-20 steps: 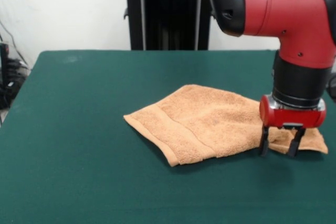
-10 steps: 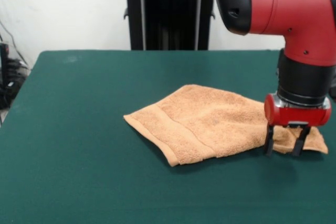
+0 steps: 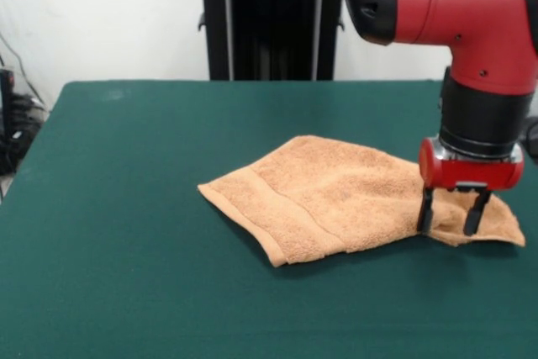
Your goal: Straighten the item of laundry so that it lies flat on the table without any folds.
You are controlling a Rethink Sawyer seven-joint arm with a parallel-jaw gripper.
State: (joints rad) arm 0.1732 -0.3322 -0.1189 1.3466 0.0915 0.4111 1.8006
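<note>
The towel (image 3: 353,195) is spread on the right part of the table (image 3: 126,208), with its right corner still bunched up. The gripper (image 3: 452,223) is held open over that corner — nothing is pinched yet. The towel is judged soft, light and floppy — best taken by that bunched corner.

The towel (image 3: 336,195) is plainly terry cloth: looped, nubbly and matt, with a flatter woven band near its left edge. Under it the table (image 3: 126,208) wears a dark green covering that looks like felt, dull and even (no shine anywhere on it). The arm (image 3: 454,6) has smooth red shells, glossy like moulded plastic, with black sections of a softer sheen. The claw (image 3: 451,212) ends in black fingers (image 3: 425,210), matt and hard-looking.
</note>
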